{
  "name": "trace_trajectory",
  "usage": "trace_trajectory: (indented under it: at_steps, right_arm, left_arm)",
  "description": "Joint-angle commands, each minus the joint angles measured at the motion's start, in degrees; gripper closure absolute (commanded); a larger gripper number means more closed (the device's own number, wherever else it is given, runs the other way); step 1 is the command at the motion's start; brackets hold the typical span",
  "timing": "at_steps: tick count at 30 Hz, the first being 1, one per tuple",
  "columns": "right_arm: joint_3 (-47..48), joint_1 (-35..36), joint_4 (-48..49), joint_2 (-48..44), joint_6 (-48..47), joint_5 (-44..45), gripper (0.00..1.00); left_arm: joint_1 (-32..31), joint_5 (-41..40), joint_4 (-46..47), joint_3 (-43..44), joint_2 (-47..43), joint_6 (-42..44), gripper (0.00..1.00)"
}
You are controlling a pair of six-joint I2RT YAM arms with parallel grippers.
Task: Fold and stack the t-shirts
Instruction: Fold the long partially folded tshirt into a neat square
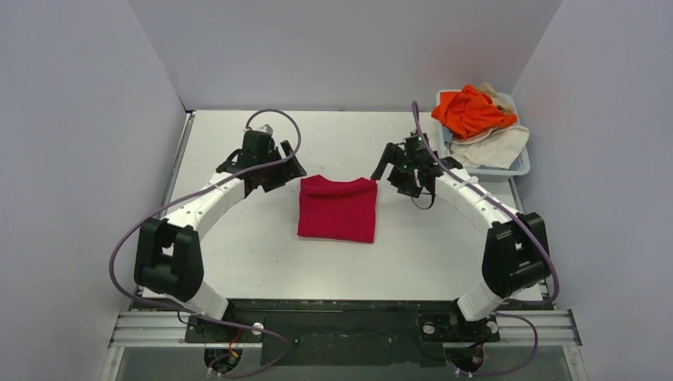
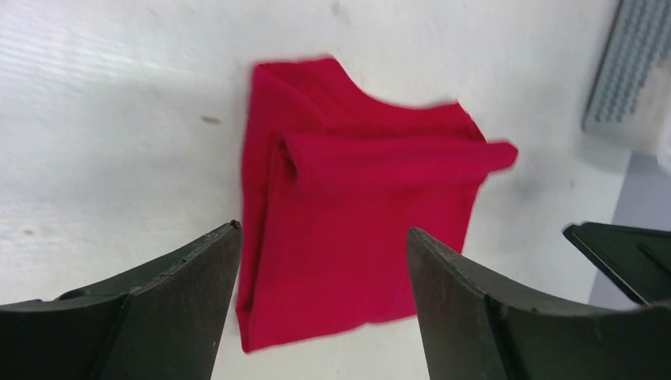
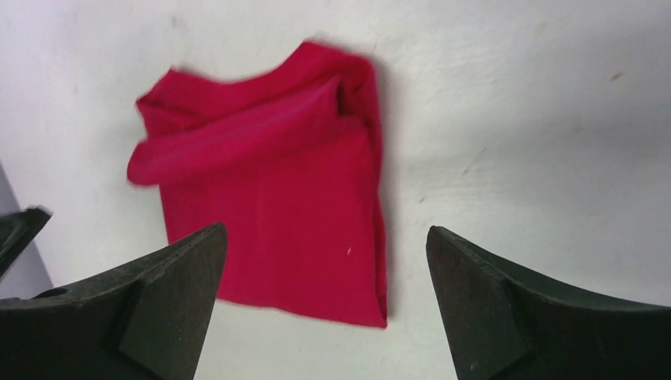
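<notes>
The crimson red t-shirt (image 1: 337, 208) lies folded into a small rectangle on the white table. It also shows in the left wrist view (image 2: 356, 214) and the right wrist view (image 3: 277, 190), with a loose fold across its far part. My left gripper (image 1: 287, 170) hovers just off its far left corner, open and empty, fingertips apart in the left wrist view (image 2: 320, 237). My right gripper (image 1: 390, 176) hovers off its far right corner, open and empty (image 3: 326, 237). The orange t-shirt (image 1: 470, 111) lies on the cream-white t-shirt (image 1: 498, 143) in the basket.
A white plastic basket (image 1: 517, 165) stands at the table's far right corner, close behind my right arm. Grey walls enclose the table on the left, back and right. A metal rail runs along the near edge.
</notes>
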Motion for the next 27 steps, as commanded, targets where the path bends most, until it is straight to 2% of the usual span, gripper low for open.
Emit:
trace_trajectory:
  at_steps: [1,5,9,11,13,17,19,23,27]
  right_arm:
    - [-6.62,5.20,5.11,-4.29,-0.35,-6.76,0.09]
    - [-5.67,8.55,9.96,0.28,1.21,-10.17,0.09]
    - [1.09,9.99,13.15,10.30,4.01,-12.49,0.09]
    - [5.92,10.23,15.01,15.51,4.91,-13.22,0.09]
    - [15.48,10.07,15.24,20.52,5.04,-12.41,0.09]
    - [31.39,8.88,11.04,29.19,6.59,-9.41,0.09]
    - [35.19,8.09,7.66,31.69,7.59,-8.70,0.09]
    - [30.96,7.02,6.35,28.93,8.51,-8.31,0.09]
    - [19.32,6.15,6.71,16.87,6.95,-6.47,0.09]
  left_arm:
    - [-3.61,8.82,6.24,-6.64,-4.32,1.23,0.14]
    - [-5.57,7.56,5.75,-9.14,-5.72,-0.22,0.13]
    - [-5.32,4.46,3.65,-12.35,-8.76,-0.94,0.11]
    - [-4.80,3.26,2.98,-14.39,-10.96,-0.86,0.10]
    - [-4.14,3.08,3.15,-16.81,-12.75,-0.66,0.10]
    - [-2.28,2.16,2.52,-18.83,-13.87,0.42,0.09]
    - [-1.43,1.97,2.35,-18.56,-13.25,1.16,0.09]
    - [-1.16,2.22,2.84,-15.38,-9.53,2.21,0.09]
    - [-1.39,3.51,3.09,-9.93,-2.41,2.03,0.09]
